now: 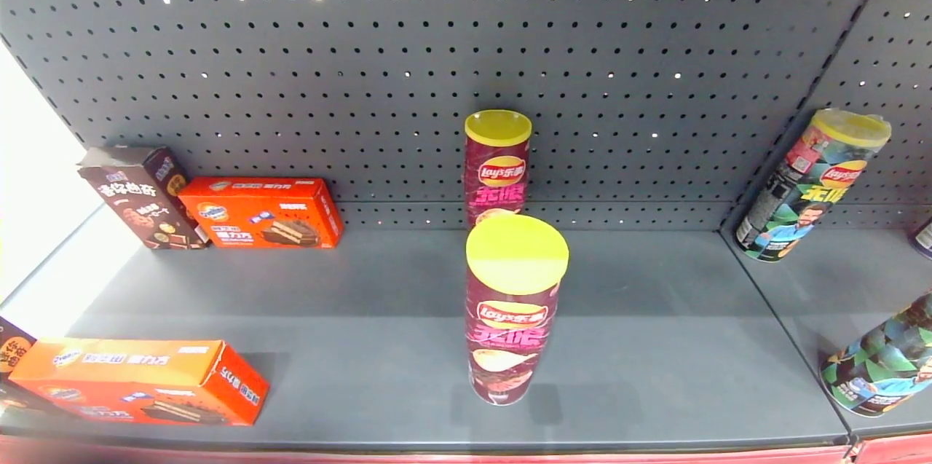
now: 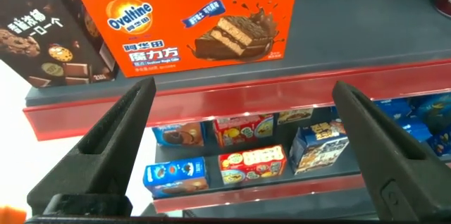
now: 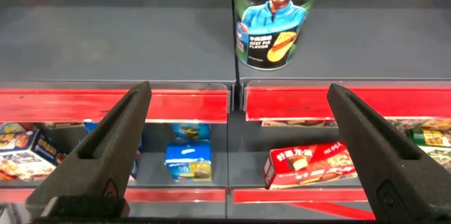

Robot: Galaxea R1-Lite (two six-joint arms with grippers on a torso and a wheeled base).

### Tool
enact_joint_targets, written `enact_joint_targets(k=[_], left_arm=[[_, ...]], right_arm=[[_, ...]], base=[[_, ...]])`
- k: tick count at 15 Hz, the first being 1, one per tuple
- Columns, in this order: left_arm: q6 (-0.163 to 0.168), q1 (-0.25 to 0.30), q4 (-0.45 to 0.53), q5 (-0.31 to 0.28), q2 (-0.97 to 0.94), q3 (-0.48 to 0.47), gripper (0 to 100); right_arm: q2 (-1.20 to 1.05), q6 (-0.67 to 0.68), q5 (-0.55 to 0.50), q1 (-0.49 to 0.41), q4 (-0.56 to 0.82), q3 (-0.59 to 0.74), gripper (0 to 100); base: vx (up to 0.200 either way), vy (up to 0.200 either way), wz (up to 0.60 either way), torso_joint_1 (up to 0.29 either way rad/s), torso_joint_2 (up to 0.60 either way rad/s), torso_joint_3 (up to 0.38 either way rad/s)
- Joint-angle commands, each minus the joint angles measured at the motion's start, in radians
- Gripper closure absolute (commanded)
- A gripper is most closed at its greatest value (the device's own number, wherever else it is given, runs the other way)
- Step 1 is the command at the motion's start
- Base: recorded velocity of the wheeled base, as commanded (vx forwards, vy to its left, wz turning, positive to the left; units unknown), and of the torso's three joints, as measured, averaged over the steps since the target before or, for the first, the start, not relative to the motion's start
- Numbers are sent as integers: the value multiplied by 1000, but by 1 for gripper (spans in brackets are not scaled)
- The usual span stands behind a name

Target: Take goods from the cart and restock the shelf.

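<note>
On the grey shelf [image 1: 655, 347] stand two maroon chip cans with yellow lids, one near the front [image 1: 512, 311] and one at the back [image 1: 497, 165]. An orange wafer box [image 1: 142, 380] lies at the front left; the left wrist view shows it [image 2: 190, 20] just above the shelf's red edge. My left gripper [image 2: 239, 139] is open and holds nothing, below and in front of that box. My right gripper [image 3: 236, 146] is open and holds nothing, in front of a green chip can [image 3: 276, 16] on the neighbouring shelf.
A second orange box [image 1: 262, 211] and a brown cookie box [image 1: 138, 194] stand at the back left. Green cans [image 1: 808, 183] [image 1: 881, 366] occupy the right shelf section. Lower shelves [image 2: 246, 164] hold several small boxes. A pegboard wall [image 1: 437, 71] closes the back.
</note>
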Motion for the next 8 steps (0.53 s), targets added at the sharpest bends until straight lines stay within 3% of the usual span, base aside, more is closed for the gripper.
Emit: enact_joint_targets(k=[1,3,5,8], left_arm=[[0,0,0,0,1,0,0],[2,-2,0,0,1,0,0],[-1,0,0,0,0,0,0],[0,0,0,0,1,0,0]], right_arm=[[0,0,0,0,0,0,0],[0,0,0,0,0,0,0],[0,0,0,0,0,0,0],[0,0,0,0,0,0,0]], base=[[0,0,0,0,0,0],[0,0,0,0,0,0],[-200,0,0,5,-2,2],[0,0,0,0,0,0]])
